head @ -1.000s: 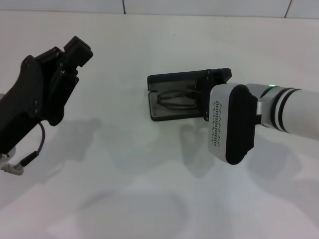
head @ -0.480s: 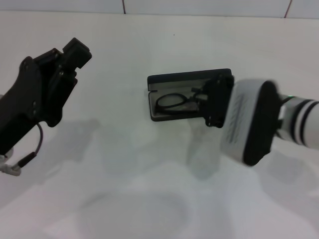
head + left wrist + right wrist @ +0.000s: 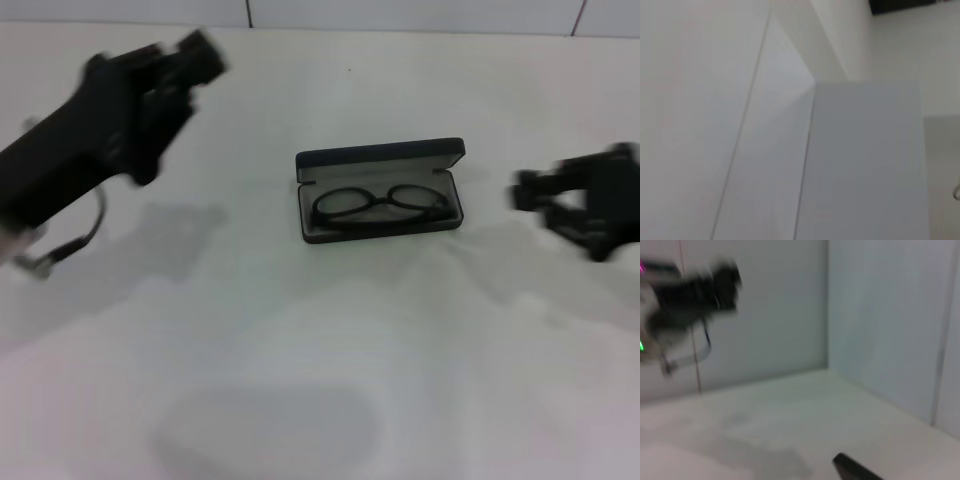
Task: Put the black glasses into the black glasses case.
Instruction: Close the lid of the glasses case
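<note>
Two grippers are in the head view, both blurred and neither touching anything. The right gripper (image 3: pixel 545 195) sits at the right edge, well apart from the open case, its dark fingers pointing toward the middle of the table; whether they are spread or closed cannot be told through the blur. The left gripper (image 3: pixel 195 60) is raised at the upper left, far from the case, with a thin cable (image 3: pixel 70 245) looping below its arm; its fingers too are smeared, so their state cannot be told.

Between the two arms, near the middle of the white table (image 3: pixel 320 380), lies the black glasses case (image 3: pixel 381 160), open, its lid standing up along the far side and its light lining showing. The black glasses (image 3: pixel 380 204) lie inside the lower tray, lenses side by side along the length of the case, frame fully within the rim.

In the right wrist view a dark corner of the case (image 3: pixel 855 469) shows at the lower edge, and the left gripper (image 3: pixel 715 290) appears farther off as a dark blur against the pale wall. The left wrist view shows only pale wall and table surfaces, with a dark sliver at one edge that cannot be identified.
</note>
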`<state>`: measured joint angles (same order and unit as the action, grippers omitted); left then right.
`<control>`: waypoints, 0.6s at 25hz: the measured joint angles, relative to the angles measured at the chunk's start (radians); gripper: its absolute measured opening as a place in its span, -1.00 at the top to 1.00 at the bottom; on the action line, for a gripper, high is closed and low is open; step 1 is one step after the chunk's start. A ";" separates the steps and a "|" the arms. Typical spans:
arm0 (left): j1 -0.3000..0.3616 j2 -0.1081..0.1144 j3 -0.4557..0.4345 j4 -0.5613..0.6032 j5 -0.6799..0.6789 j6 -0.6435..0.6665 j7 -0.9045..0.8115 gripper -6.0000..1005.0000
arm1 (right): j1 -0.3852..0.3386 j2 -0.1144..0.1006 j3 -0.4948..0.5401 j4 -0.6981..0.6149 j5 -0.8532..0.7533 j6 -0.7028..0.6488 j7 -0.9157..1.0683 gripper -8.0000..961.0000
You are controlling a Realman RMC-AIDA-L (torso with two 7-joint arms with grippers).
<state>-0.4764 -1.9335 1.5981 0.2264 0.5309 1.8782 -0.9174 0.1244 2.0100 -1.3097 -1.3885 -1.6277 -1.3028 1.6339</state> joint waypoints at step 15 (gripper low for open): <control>-0.341 -0.055 -0.003 0.013 0.342 -0.672 -0.182 0.73 | -0.005 0.001 0.494 0.328 0.023 -0.379 -0.103 0.74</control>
<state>-0.8177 -1.9888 1.5953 0.2396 0.8728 1.2066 -1.0996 0.1199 2.0111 -0.8159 -1.0609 -1.6044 -1.6820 1.5307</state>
